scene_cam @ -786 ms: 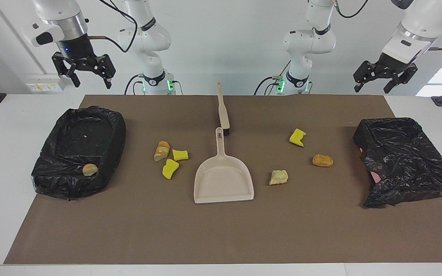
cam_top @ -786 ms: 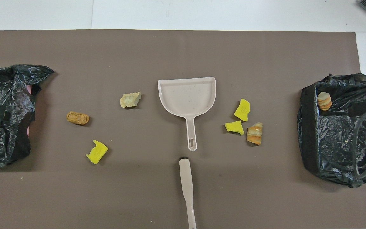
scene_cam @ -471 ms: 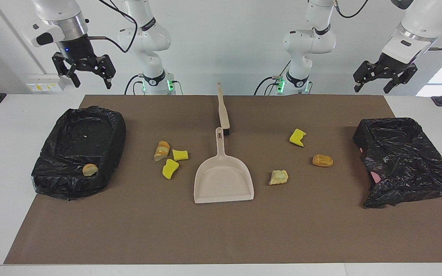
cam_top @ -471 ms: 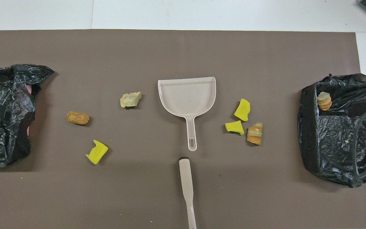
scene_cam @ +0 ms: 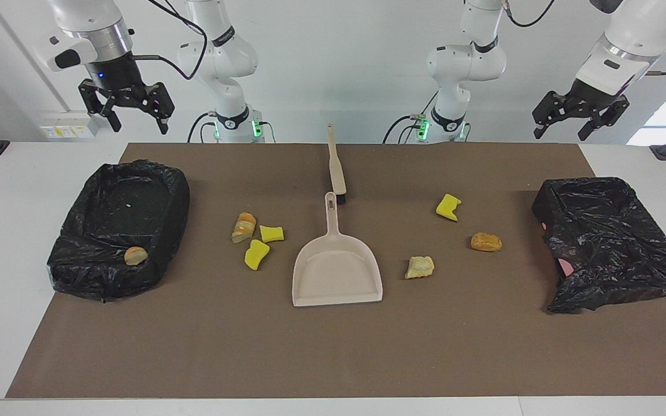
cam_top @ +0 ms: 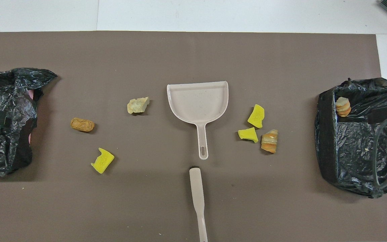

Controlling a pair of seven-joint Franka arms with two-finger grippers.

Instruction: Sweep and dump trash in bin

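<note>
The beige dustpan (scene_cam: pixel 336 271) lies mid-mat with its handle toward the robots, and it also shows in the overhead view (cam_top: pixel 197 101). The beige brush (scene_cam: pixel 336 167) lies just nearer the robots. Two yellow sponge pieces (scene_cam: pixel 271 233) (scene_cam: pixel 256 254) and a bread lump (scene_cam: pixel 243 227) lie beside the pan toward the right arm's end. A third sponge piece (scene_cam: pixel 448 207) and two lumps (scene_cam: pixel 486 241) (scene_cam: pixel 420 267) lie toward the left arm's end. My right gripper (scene_cam: pixel 133 118) is open, raised high over the black-lined bin (scene_cam: pixel 177 202). My left gripper (scene_cam: pixel 558 127) is open, raised at the left arm's end.
One bread lump (scene_cam: pixel 135 255) lies inside the bin at the right arm's end. A second bin under a crumpled black bag (scene_cam: pixel 610 231) stands at the left arm's end. A brown mat (scene_cam: pixel 333 346) covers the table.
</note>
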